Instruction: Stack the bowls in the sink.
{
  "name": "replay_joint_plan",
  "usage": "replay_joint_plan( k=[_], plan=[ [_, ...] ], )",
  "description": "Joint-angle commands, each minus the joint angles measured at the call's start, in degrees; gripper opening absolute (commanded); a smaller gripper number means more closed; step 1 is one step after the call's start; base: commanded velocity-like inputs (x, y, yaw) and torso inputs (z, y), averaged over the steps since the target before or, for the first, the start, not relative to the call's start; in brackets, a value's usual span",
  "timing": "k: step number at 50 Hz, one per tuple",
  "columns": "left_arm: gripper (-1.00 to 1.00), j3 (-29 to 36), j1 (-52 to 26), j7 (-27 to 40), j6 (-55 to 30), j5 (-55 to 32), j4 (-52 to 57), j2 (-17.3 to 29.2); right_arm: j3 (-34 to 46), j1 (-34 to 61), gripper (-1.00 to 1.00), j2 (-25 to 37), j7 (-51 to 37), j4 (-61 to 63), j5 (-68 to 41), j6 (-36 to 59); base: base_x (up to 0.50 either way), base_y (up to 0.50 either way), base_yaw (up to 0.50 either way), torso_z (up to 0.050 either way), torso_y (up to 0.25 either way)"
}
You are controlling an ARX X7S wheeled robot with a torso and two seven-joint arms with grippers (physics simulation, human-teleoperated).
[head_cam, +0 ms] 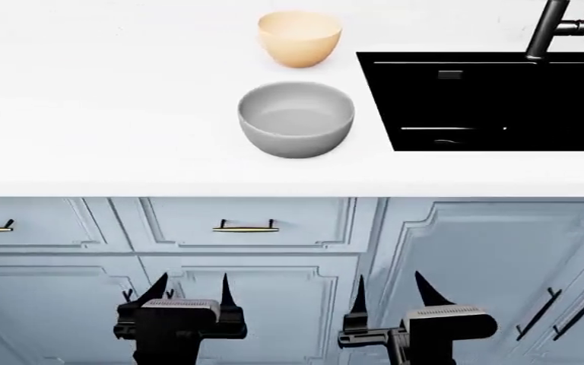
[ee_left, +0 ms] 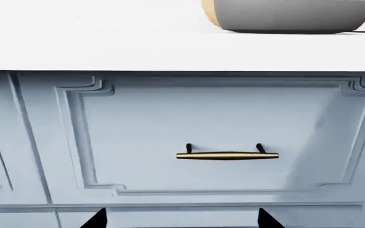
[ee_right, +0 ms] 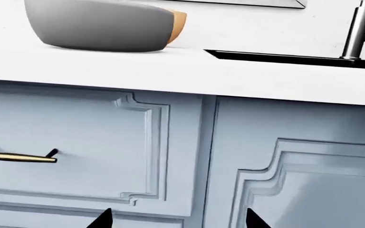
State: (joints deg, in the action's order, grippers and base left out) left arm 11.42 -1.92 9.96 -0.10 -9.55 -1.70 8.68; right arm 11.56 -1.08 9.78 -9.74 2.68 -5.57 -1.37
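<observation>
Hanging low in front of the cabinet, the left tool [head_cam: 188, 293] and the right tool [head_cam: 388, 293] both show thin black pointed fingers spread apart, and neither holds anything. Behind them stand pale blue-grey cabinet fronts [head_cam: 271, 289] with raised moulded panels. One drawer carries a slim brass bar handle [head_cam: 244, 226] on two dark posts. Above the drawers lies the smooth white surface [head_cam: 99, 137]. On it, near the front edge, rests the grey bowl [head_cam: 296, 119], wide, round and matte, standing upright. Just behind it, apart from it, stands the smaller tan bowl [head_cam: 299, 36], deeper and rounder. To the right of both bowls the sink [head_cam: 495, 106] is sunk into the surface, rectangular and glossy black, with a dark metal faucet [head_cam: 553, 29] at its far edge.
</observation>
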Motion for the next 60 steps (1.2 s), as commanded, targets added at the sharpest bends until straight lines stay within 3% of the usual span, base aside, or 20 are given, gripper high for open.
replay_joint_plan(
  k=[1, 11, 20, 24, 29, 30, 31, 34, 36, 37, 39, 41, 43, 47, 49, 52, 56, 60],
  plan=[
    [1.0, 0.44, -0.02, 0.55, 0.03, -0.24, 0.08, 0.33, 0.46, 0.02, 1.0, 0.38, -0.19, 0.22, -0.44, -0.1, 0.0, 0.5, 0.0, 0.0, 0.0],
    [1.0, 1.15, -0.18, 1.09, -0.03, 0.18, 0.14, 0.67, -0.05, -0.32, 1.0, 0.34, -0.35, 0.34, -2.21, -1.12, 0.0, 0.48, 0.0, 0.0, 0.0],
    [1.0, 0.81, -1.03, 0.02, -2.65, -3.81, 0.18, 0.14, -2.3, -2.55, 1.0, 0.38, -4.57, 4.93, -2.22, 1.02, 0.0, 0.0, 0.0, 0.0, 0.0],
    [1.0, -0.62, -0.51, 0.36, -13.12, -9.76, 10.06, 2.46, -4.02, -5.07, 1.0, 3.94, -7.32, 22.63, -3.42, 15.46, 0.0, 0.0, 0.0, 0.0, 0.0],
    [1.0, -8.28, -2.99, 7.53, -36.74, -23.47, 34.64, 9.73, -12.21, -2.73, 1.0, 10.09, -11.78, 53.97, -11.04, 46.95, 0.0, 0.0, 0.0, 0.0, 0.0],
    [1.0, -11.58, -4.73, 10.03, -42.07, -28.53, 38.66, 10.92, -13.6, -0.75, 1.0, 14.56, -17.42, 57.3, -17.27, 50.68, 0.0, 0.0, 0.0, 0.0, 0.0],
    [1.0, -14.8, -7.19, 12.84, -47.35, -33.69, 42.44, 12.46, -11.72, 1.99, 1.0, 23.15, -26.01, 57.31, -25.87, 46.74, 0.0, 0.0, 0.0, 0.0, 0.0],
    [1.0, -25.44, -20.14, 27.44, -63.38, -57.8, 48.45, 18.14, 10.75, 21.58, 1.0, 48.94, -51.8, 57.31, -51.65, 22.31, 0.0, 0.0, 0.0, 0.0, 0.0],
    [1.0, -26.51, -31.25, 41.08, -67.06, -74.99, 46.36, 24.14, 19.21, 38.77, 1.0, 66.13, -64.96, 57.32, -68.84, 21.56, 0.0, 0.0, 0.0, 0.0, 0.0],
    [1.0, -24.75, -36.84, 47.06, -66.98, -83.59, 44.15, 27.23, 17.96, 47.36, 1.0, 71.16, -66.43, 57.32, -77.43, 28.92, 0.0, 0.0, 0.0, 0.0, 0.0],
    [1.0, -20.37, -46.18, 54.42, -66.62, -94.42, 39.66, 31.5, 6.76, 63.11, 1.0, 64.81, -75.04, 57.31, -94.62, 45.05, 0.0, 0.0, 0.0, 0.0, 0.0],
    [1.0, -14.95, -56.07, 58.83, -67.63, -99.38, 34.54, 34.85, 8.54, 73.55, 1.0, 64.41, -77.84, 54.88, -111.45, 49.58, 0.0, 0.0, 0.0, 0.0, 0.0],
    [1.0, -9.52, -66.04, 61.73, -69.51, -102.75, 29.25, 37.13, 15.21, 86.34, 1.0, 62.27, -80.16, 49.78, -117.09, 55.09, 0.0, 0.0, 0.0, 0.0, 0.0],
    [1.0, 4.48, -88.12, 66.01, -77.78, -108.75, 18.31, 38.35, 39.37, 115.48, 1.0, 59.47, -80.21, 40.47, -120.33, 57.46, 0.0, 0.0, 0.0, 0.0, 0.0],
    [1.0, 12.18, -98.03, 67.23, -83.18, -112.27, 13.03, 38.06, 48.03, 125.27, 1.0, 57.08, -80.18, 36.41, -120.91, 58.21, 0.0, 0.0, 0.0, 0.0, 0.0],
    [1.0, 25.84, -110.39, 68.71, -89.58, -117.73, 7.53, 38.25, 54.23, 131.55, 1.0, 53.42, -79.95, 31.71, -120.1, 59.35, 0.0, 0.0, 0.0, 0.0, 0.0],
    [1.0, 42.36, -121.77, 61.15, -89.77, -114.16, 7.23, 40.04, 56.1, 131.04, 1.0, 50.42, -78.8, 28.47, -116.3, 59.32, 0.0, 0.0, 0.0, 0.0, 0.0],
    [1.0, 49.53, -125.72, 56.2, -89.57, -111.42, 8.25, 41.27, 55.97, 129.59, 1.0, 48.95, -76.88, 27.2, -113.23, 58.13, 0.0, 0.0, 0.0, 0.0, 0.0]
  ],
)
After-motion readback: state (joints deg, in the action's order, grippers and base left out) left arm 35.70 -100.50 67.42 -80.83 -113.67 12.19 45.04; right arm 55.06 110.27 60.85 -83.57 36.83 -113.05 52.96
